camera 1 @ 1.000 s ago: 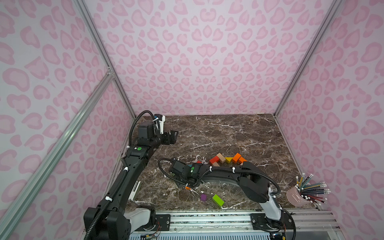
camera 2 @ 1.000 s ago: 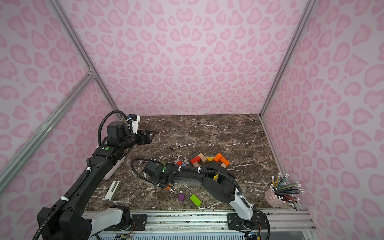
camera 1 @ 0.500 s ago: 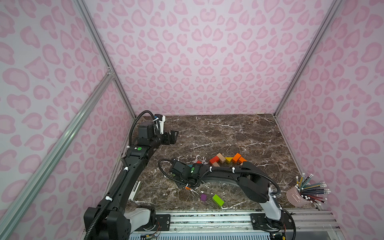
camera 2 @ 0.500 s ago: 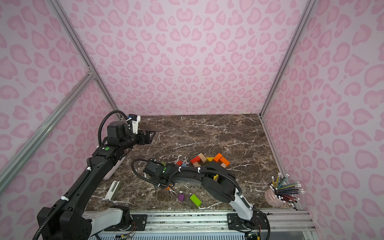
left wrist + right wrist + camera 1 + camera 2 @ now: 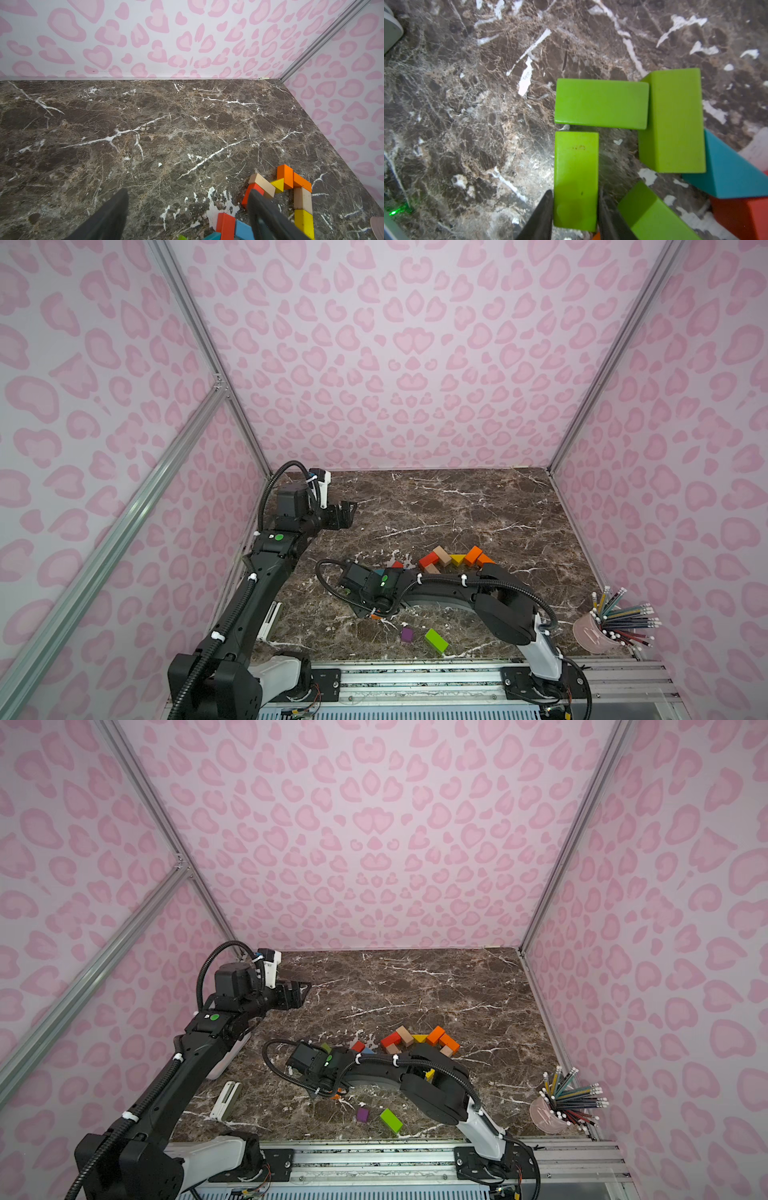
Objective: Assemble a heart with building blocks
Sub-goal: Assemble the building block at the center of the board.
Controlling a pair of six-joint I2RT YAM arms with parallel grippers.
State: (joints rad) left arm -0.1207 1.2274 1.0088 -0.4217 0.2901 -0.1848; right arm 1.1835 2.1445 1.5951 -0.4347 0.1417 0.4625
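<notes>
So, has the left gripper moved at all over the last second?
No. The left gripper stays open in the same spot, at the same offset from the corner post behind it, in both top views.

You see walls (image 5: 395,364) patterned with pink hearts on pale lilac, and a tabletop (image 5: 457,506) of dark brown marble veined white. The green brick (image 5: 576,178) matches its 3 lime neighbours (image 5: 601,104); the prism (image 5: 733,172) is teal; the cube (image 5: 407,634) is purple; the adjoining block (image 5: 745,216) may be red or orange.
</notes>
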